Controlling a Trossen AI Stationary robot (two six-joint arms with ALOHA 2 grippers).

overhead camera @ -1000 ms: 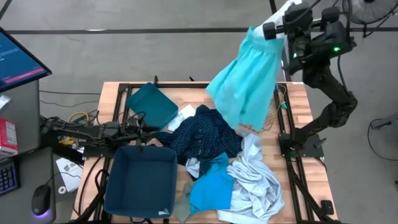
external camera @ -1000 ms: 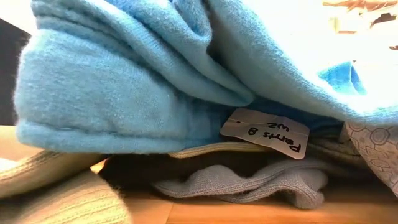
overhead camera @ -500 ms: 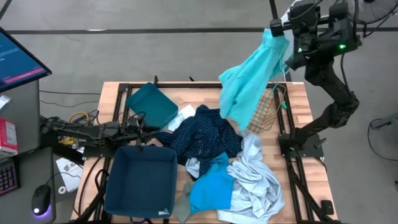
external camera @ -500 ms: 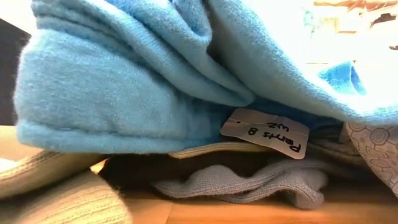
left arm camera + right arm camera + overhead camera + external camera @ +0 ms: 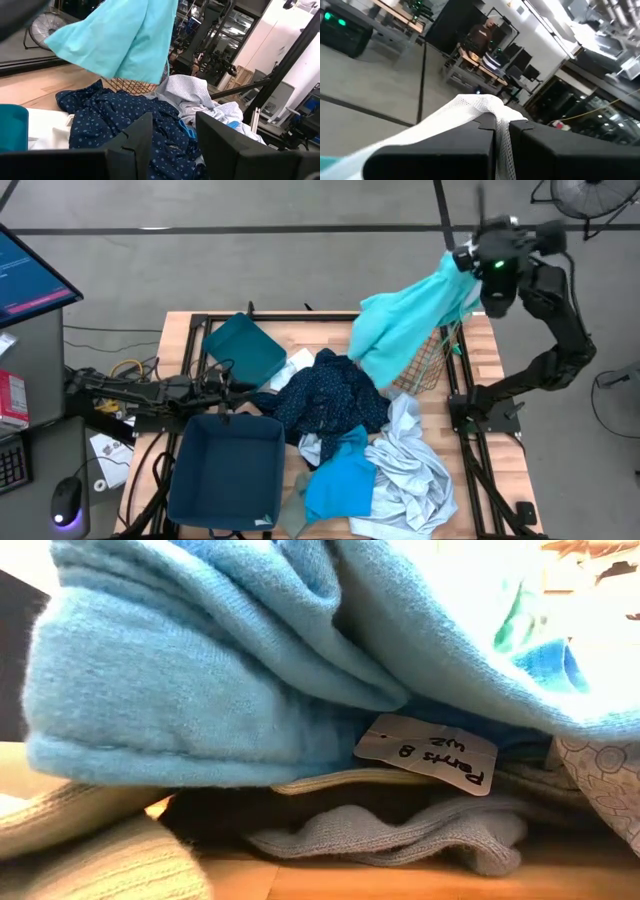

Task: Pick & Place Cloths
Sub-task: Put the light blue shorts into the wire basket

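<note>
My right gripper is raised over the table's far right corner, shut on the turquoise-and-white garment, which trails down over the wire-mesh basket. The navy dotted cloth lies heaped mid-table. The pale grey-blue cloth, bright blue cloth and small grey-green cloth lie at the near edge. My left gripper is open, low at the table's left, facing the navy cloth. Bright blue cloth fills the low view. My right gripper pinches the garment's white mesh part between its two fingers. The garment is lifted and hangs slanting from the gripper toward the table's left. Its turquoise lower part reaches the basket's rim; whether it rests there I cannot tell.
A teal bin sits tilted at the far left, and a dark-blue bin stands at the near left. Cables and the left arm lie along the left edge. A paper tag shows on the near cloths. A person sits in the room beyond.
My right gripper has moved toward the table's right edge and down, turning as it went, still shut on the garment. The turquoise garment has swung with it: before it hung broad over the far middle, now it trails narrower over the wire basket.
</note>
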